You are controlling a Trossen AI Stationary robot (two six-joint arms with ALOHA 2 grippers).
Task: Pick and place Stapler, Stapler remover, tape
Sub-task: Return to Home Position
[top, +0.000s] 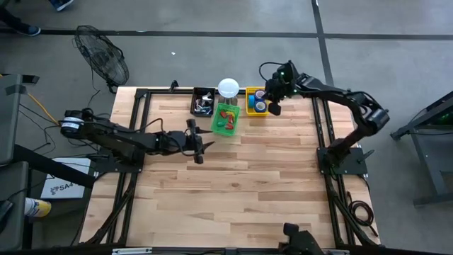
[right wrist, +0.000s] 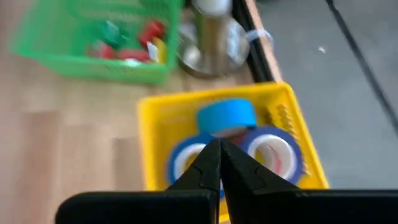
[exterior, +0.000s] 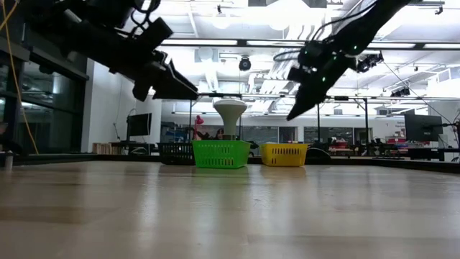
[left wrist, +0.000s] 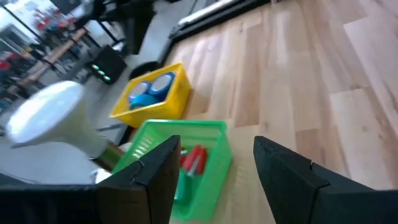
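Observation:
Three small baskets stand at the table's far edge. The yellow basket [top: 256, 101] holds several blue tape rolls [right wrist: 227, 116], lying on its floor. The green basket [top: 226, 119] holds small red and green pieces [left wrist: 194, 160], seemingly stapler removers. The black basket [top: 203, 103] holds dark and silvery things, staplers as far as I can tell. My right gripper [right wrist: 219, 163] hangs shut above the yellow basket, its tips clear of the rolls. My left gripper [left wrist: 217, 180] stands open near the table's middle, pointing at the green basket with nothing between its fingers.
A big white round-topped jar [top: 228, 87] on a metal foot stands behind the green basket. A black frame rail [top: 212, 91] runs along the table's far edge. Bare wooden tabletop [top: 241, 191] stretches from the baskets to the near edge.

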